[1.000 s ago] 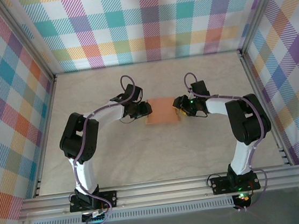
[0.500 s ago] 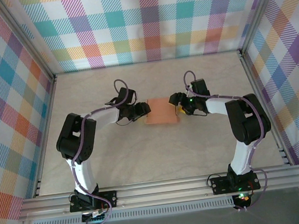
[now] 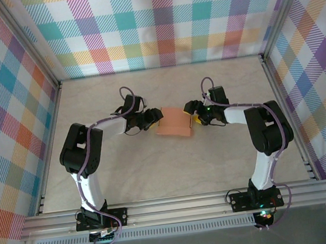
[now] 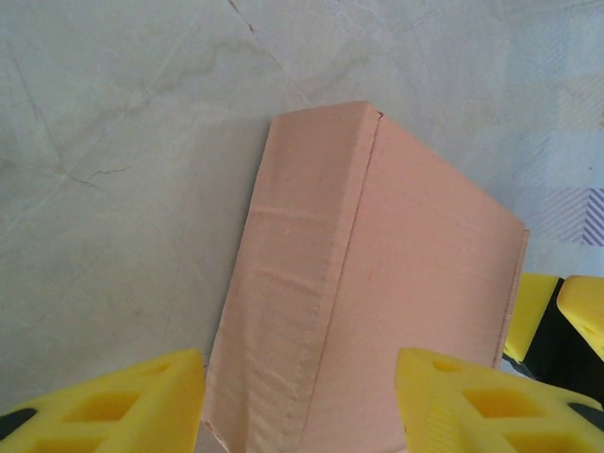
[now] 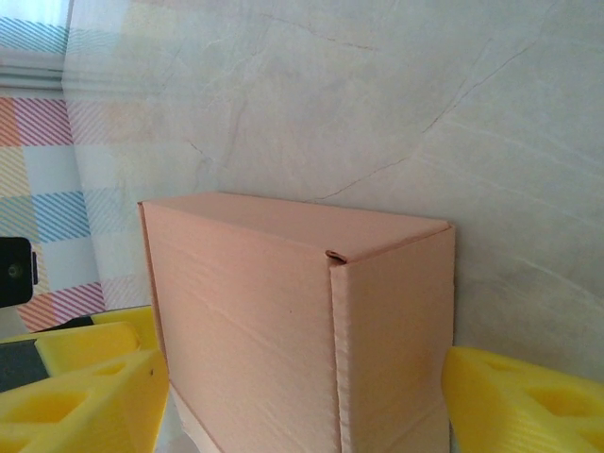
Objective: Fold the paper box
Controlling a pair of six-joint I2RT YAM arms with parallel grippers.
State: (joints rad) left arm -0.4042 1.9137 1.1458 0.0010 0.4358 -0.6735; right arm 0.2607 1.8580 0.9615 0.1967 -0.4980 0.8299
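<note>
**Robot arms bracket a nearly finished carton.** 2 arms flank a salmon-orange paper box resting a little toward 12 o'clock from the middle of a marbled table. The left gripper is at the box's 9 o'clock and the right gripper at its 3 o'clock.

The card stands as a closed rectangular box, walls up and lid down, so the folding looks all but finished. The step in hand appears to be a last squeeze on the 2 ends, or letting them go.

Both sets of jaws are spread wide. In the left wrist view the yellow fingers sit at 7 and 5 o'clock of the frame with the box's near end between them, and no pinch on the card shows. In the right wrist view the fingers likewise bracket the box's end, just beside its walls. Whether a pad touches the card cannot be told.

From above, the box appears slightly askew to the table's edges. A small notch shows at 1 top corner where lid meets side wall, which suggests a tuck not fully seated.

The next move probably calls for either a light press on that corner or a straight retreat toward 9 and 3 o'clock. Either should be slow enough that the fingers neither drag nor tip so light a box.

As a container it is shut: its inside is hidden, and nothing can be seen in it.
</note>
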